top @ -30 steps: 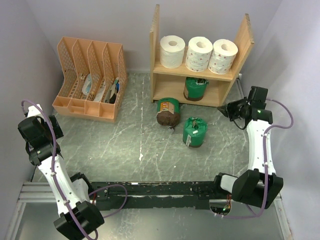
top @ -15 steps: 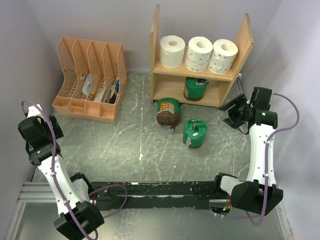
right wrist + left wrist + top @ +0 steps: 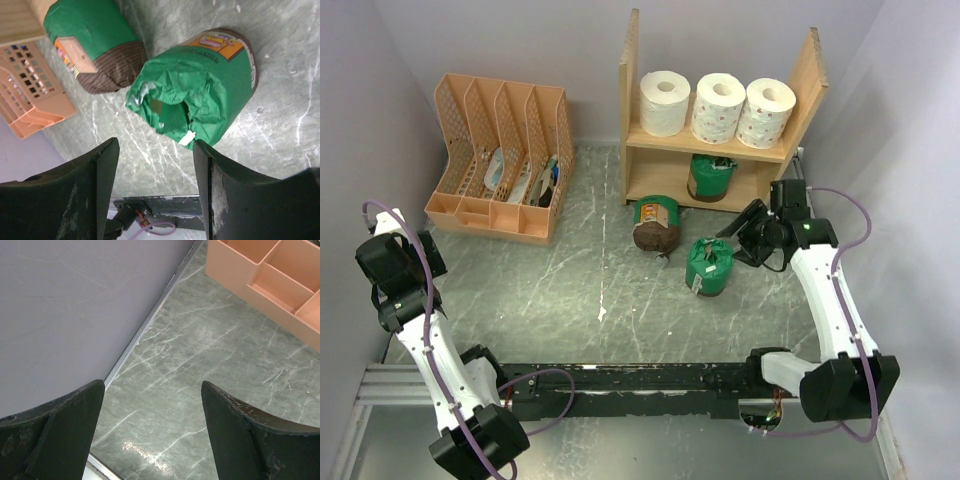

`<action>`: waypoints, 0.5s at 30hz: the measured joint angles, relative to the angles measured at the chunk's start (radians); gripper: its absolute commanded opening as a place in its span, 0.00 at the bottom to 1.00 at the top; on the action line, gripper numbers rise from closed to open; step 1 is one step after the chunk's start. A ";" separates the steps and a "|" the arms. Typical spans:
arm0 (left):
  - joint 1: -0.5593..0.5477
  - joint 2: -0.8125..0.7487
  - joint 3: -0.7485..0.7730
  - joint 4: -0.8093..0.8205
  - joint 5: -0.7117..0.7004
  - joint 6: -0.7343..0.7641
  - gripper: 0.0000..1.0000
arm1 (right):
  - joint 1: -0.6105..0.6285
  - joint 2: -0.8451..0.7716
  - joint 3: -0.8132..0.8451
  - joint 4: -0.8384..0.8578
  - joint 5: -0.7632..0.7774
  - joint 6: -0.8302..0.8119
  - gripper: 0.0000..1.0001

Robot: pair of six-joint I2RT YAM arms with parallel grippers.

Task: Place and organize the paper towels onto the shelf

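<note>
Where the table (image 3: pixel 580 290) runs from the near rail (image 3: pixel 620 378) toward the middle, I have bare marbled surface to work over. At the far side the shelf (image 3: pixel 630 110) stands right of centre. The orange file organizer (image 3: pixel 490 215) sits to its left, near the left wall (image 3: pixel 360 120), with a strip of table between the two.

Three white rolls (image 3: pixel 719 107) stand side by side on the upper board, taking up most of it. The shelved green roll (image 3: pixel 711 178) stands on the lower board, right of its middle, with room to its left. Just in front of the shelf's left half the brown-ended roll (image 3: pixel 656 222) lies on the table, across the approach to that free part of the lower board. The loose green roll (image 3: pixel 708 265) sits nearer to me and to the right of it, close but apart.

My right arm stretches from its near-right base far and leftward. The right end effector (image 3: pixel 738 228) points left at the loose green roll, just beside it and not touching, with its fingers spread and nothing between them. The wrist view shows that roll's crumpled end just beyond the fingertips.

My left arm is folded at the near left by the wall, the left end effector (image 3: pixel 155 430) spread wide over bare table.
</note>
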 measured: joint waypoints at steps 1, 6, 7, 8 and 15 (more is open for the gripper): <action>0.000 0.000 0.000 0.000 0.000 0.000 0.91 | 0.005 0.016 0.006 -0.001 0.011 0.004 0.60; 0.000 -0.003 0.000 0.000 0.000 0.000 0.91 | 0.013 0.111 0.051 -0.018 0.087 0.005 0.60; 0.000 -0.003 0.000 0.000 0.000 0.000 0.91 | 0.014 0.118 0.054 -0.021 0.100 0.005 0.60; 0.000 -0.003 0.000 0.000 0.000 0.000 0.91 | 0.014 0.122 0.056 -0.026 0.114 0.006 0.61; 0.000 -0.003 0.000 0.000 0.000 0.000 0.91 | 0.028 0.122 0.068 -0.074 0.145 0.011 0.61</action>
